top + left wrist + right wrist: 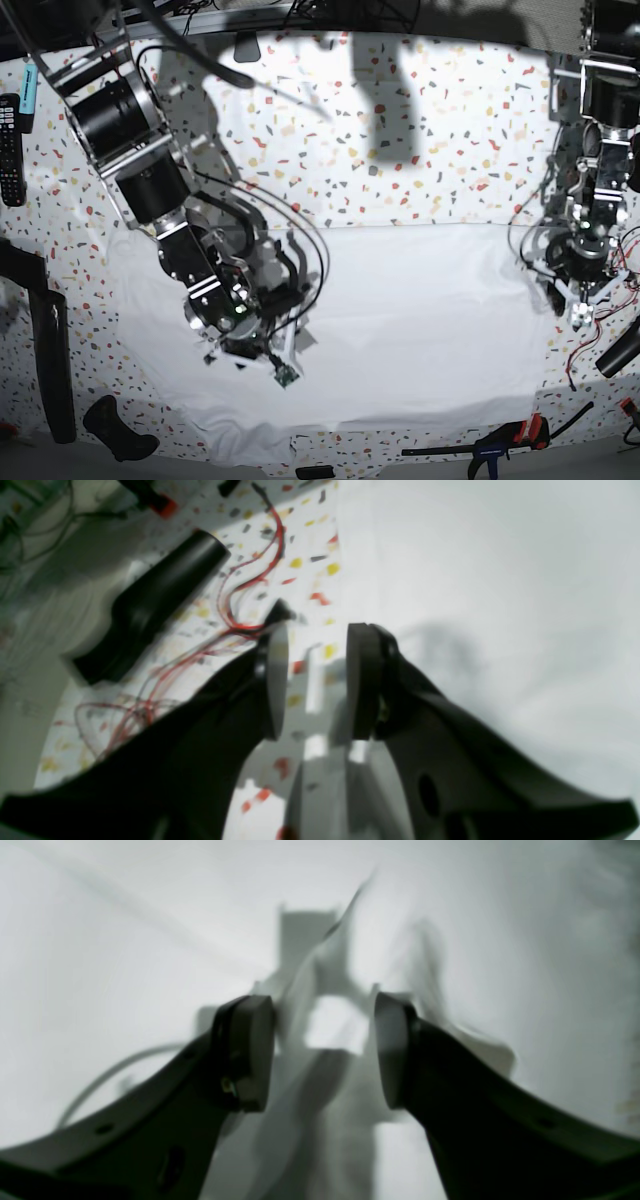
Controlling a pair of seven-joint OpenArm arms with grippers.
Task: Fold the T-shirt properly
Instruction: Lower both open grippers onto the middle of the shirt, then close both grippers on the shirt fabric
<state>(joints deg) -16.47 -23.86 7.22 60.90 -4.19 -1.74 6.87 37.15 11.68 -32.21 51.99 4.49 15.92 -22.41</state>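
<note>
Black jaws fill the front of both wrist views. On the left gripper (317, 680) the two round pads stand apart with a clear gap, so these jaws are open and hold nothing. Through the gap shows the white speckled tabletop (300, 545) with its red, yellow and grey flecks. Off to one side of these jaws lies the big plain white cloth T-shirt (490, 580), flat and smooth, and its edge runs just beside the gap. On the other side of the jaws there are thin red wires (250, 580) curling over the tabletop, and past them a black tube-shaped part (155, 605).

The right gripper (325, 1050) also has its jaws apart. White cloth lies all around them. A blurry raised bit of the cloth sits in the gap, but I cannot tell if the pads pinch it, because the picture is too fuzzy.

From the base view, the T-shirt (420, 320) is spread wide over the middle of the tabletop (330, 150), with a long straight far edge and a wrinkly near edge. The right gripper (262, 352) is down over the cloth, well inside its edge. The left gripper (580, 312) hangs at the other end, right by the side edge of the cloth, with the red wires (590, 340) close by.
</note>
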